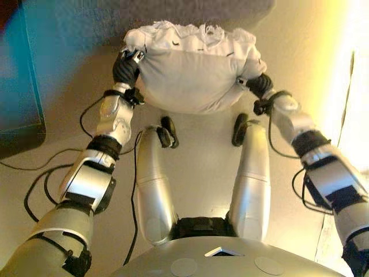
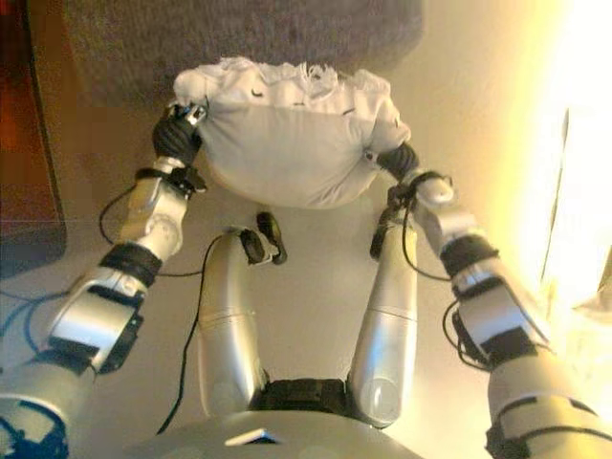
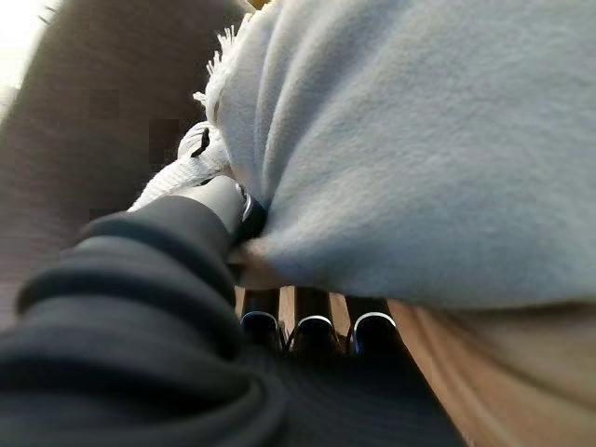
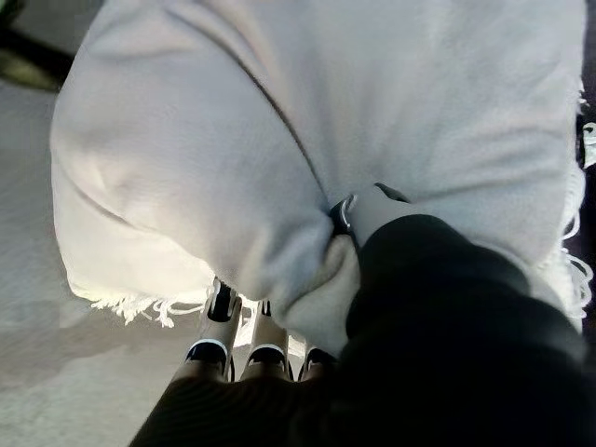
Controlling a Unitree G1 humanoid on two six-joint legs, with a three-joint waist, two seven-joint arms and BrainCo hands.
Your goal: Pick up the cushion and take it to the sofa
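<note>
I hold a white fringed cushion off the floor in front of me, between both hands. My left hand grips its left end and my right hand grips its right end. In the left wrist view the thumb digs into the cushion while the fingers curl under it. The right wrist view shows the same pinch: the thumb is pressed into the fabric, with fingers beneath. A grey textured surface, possibly the sofa, lies just beyond the cushion.
A dark teal screen stands on the left. Strong light falls on the right side. Beige floor stretches below the cushion.
</note>
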